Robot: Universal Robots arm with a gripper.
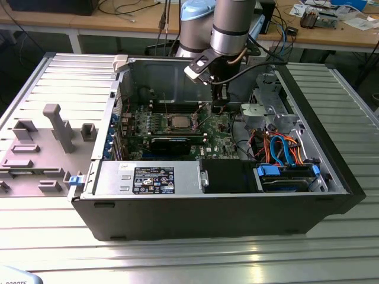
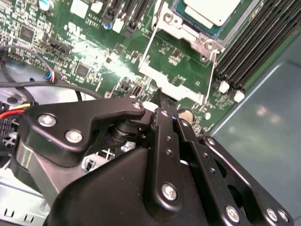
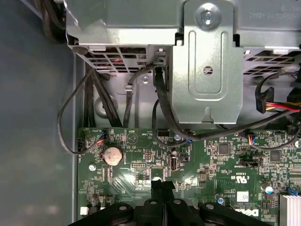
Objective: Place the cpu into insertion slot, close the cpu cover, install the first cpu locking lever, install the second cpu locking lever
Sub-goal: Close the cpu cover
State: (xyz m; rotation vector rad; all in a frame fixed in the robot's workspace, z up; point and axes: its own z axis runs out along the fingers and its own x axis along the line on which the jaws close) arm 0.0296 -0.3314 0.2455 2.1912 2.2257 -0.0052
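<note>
The cpu [image 1: 179, 122] lies flat in the insertion slot [image 2: 165, 20] on the green board, its silver-grey top [image 2: 211, 9] uncovered. The cpu cover [image 2: 175, 80] is swung open and lies over the board beside the slot, with green board showing through its cut-out. My gripper [image 1: 218, 107] hangs to the exterior view's right of the slot. Its black fingertips [image 2: 159, 94] are pressed together with nothing between them, right at the cover's free edge. In the first wrist view the gripper [image 3: 162, 183] points down at the board. I cannot pick out the locking levers for certain.
Long memory slots [image 2: 249, 47] run beside the slot. A black card [image 1: 172, 144] and a power supply [image 1: 148, 177] lie nearer the case front. A metal drive cage [image 1: 263, 109] and blue and orange cables [image 1: 281, 148] crowd the exterior view's right. A grey fixture [image 1: 41, 148] sits outside the case.
</note>
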